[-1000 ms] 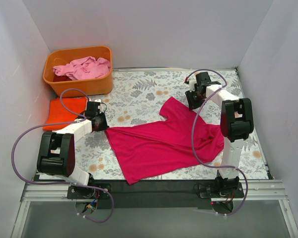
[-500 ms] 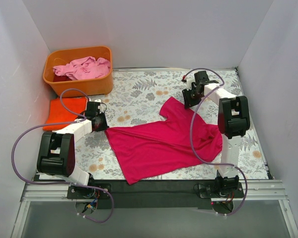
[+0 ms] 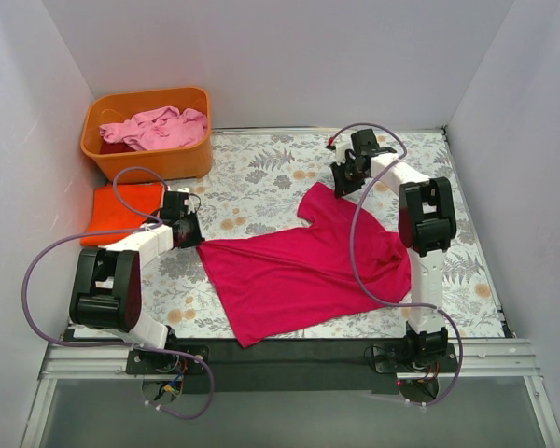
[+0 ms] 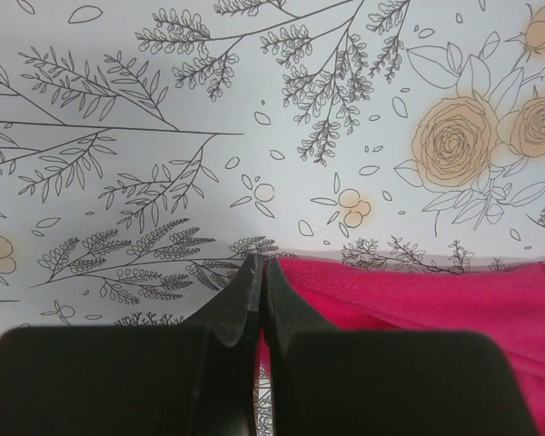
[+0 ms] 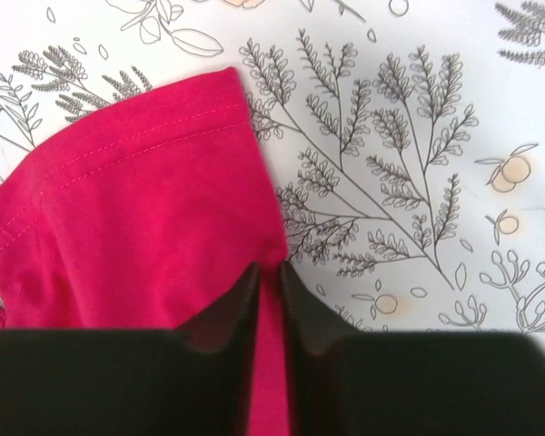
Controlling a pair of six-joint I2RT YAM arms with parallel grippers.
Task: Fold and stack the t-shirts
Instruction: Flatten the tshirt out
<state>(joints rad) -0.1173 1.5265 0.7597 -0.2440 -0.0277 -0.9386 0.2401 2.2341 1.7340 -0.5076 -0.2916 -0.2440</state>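
The magenta-red t-shirt (image 3: 303, 266) lies spread across the middle of the floral table. My left gripper (image 3: 194, 235) is at its left corner, and the left wrist view shows the gripper (image 4: 262, 263) shut with the shirt's (image 4: 418, 291) edge pinched between the fingers. My right gripper (image 3: 339, 185) is at the far sleeve. In the right wrist view its jaws (image 5: 268, 268) stand close together on the sleeve's (image 5: 145, 209) edge. An orange t-shirt (image 3: 121, 213) lies folded at the left. A pale pink t-shirt (image 3: 159, 126) and a dark red t-shirt (image 3: 112, 147) sit crumpled in the tub.
The orange plastic tub (image 3: 147, 161) stands in the back left corner, just behind the folded orange shirt. White walls close in the table on the left, back and right. The arm bases sit along the near edge (image 3: 280, 350).
My right arm has moved left and toward the back. Its jaws have narrowed. The left arm has not moved.
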